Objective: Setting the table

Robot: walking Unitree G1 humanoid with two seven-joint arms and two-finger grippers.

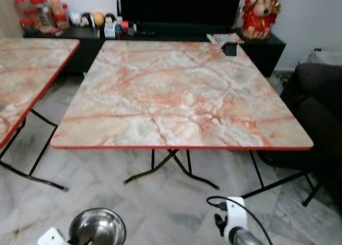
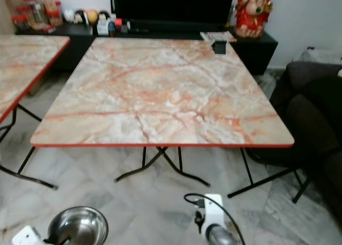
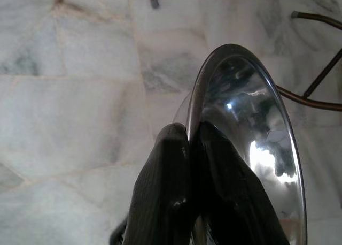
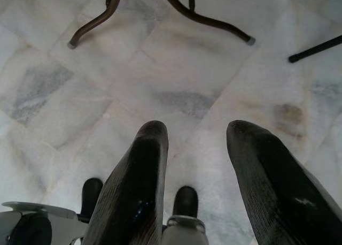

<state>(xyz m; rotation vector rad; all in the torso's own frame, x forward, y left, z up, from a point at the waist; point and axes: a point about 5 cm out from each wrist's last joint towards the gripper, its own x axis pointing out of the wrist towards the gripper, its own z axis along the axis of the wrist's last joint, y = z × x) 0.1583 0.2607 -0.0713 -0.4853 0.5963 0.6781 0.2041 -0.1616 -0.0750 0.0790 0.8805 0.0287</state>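
Observation:
A shiny steel bowl [image 1: 98, 227] hangs low in front of me, above the floor and short of the table. My left gripper [image 3: 193, 135] is shut on the steel bowl's rim [image 3: 199, 90], one finger on each side of it. The marble-patterned folding table [image 1: 176, 92] with a red edge stands ahead, its top bare except for a small black box [image 1: 230, 48] at the far right corner. My right gripper [image 4: 195, 135] hangs open over the floor tiles, nothing between its fingers; its wrist [image 1: 235, 218] is at the lower right.
A second table of the same pattern [image 1: 26, 74] stands to the left. A dark sofa [image 1: 320, 111] is at the right. Behind the table runs a black TV cabinet [image 1: 176, 33] with jars, small items and a red figurine [image 1: 260, 12]. Metal table legs [image 1: 171, 167] cross underneath.

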